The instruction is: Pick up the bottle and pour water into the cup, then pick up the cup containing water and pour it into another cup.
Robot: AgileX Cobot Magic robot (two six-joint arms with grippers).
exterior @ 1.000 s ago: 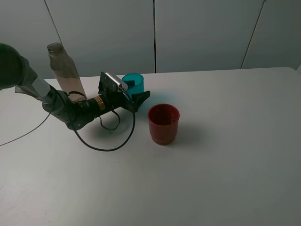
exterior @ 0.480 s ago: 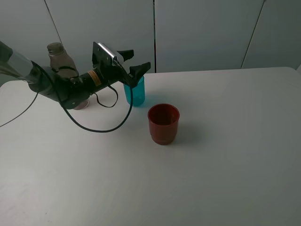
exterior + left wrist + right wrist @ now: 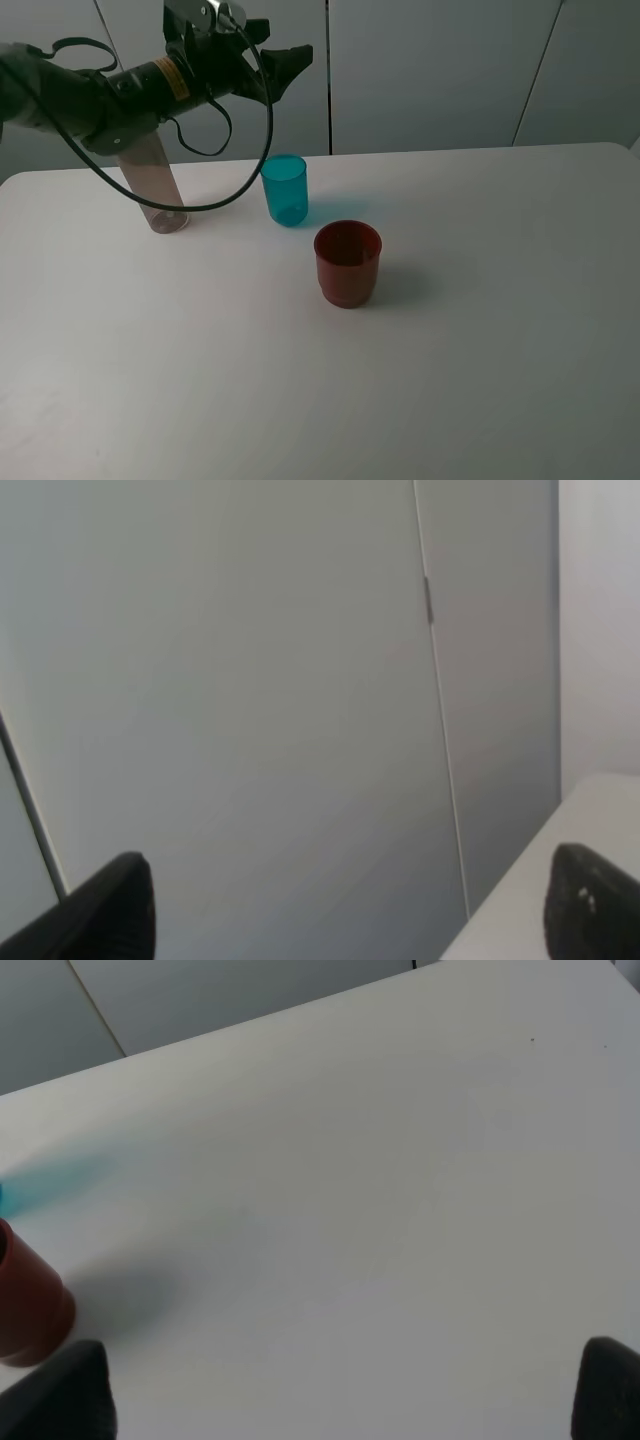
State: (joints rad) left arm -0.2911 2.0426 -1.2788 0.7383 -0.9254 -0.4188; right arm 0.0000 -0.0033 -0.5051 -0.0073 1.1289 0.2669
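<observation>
My left pincer [image 3: 268, 38] is up in the air above the far-left part of the white worktop [image 3: 480, 330], jaws spread wide, nothing between them; in the left wrist view both dark fingertips [image 3: 105, 910] sit far apart against the grey wall panels, with only a sliver of worktop visible. Arm and its black cable [image 3: 215, 190] cross in front of the upper part of the tall slim smoky-grey clear plastic bottle [image 3: 155, 190], so I can't see its neck; its base stands upright on the worktop near the far-left edge. The small translucent teal-blue plastic tumbler [image 3: 285, 190] stands upright just right of the bottle, apart from it, near the far edge, below my left pincer and not touched by it. The wider opaque red-brown plastic cup with stepped base [image 3: 348, 263] stands upright nearer the worktop's middle, close to the teal tumbler but not touching. Can't tell whether either cup holds water. Right pincer [image 3: 340, 1400]: only the two dark fingertip ends show in the right wrist view, well apart, nothing between them, hanging over bare worktop with the red-brown cup off to one side.
</observation>
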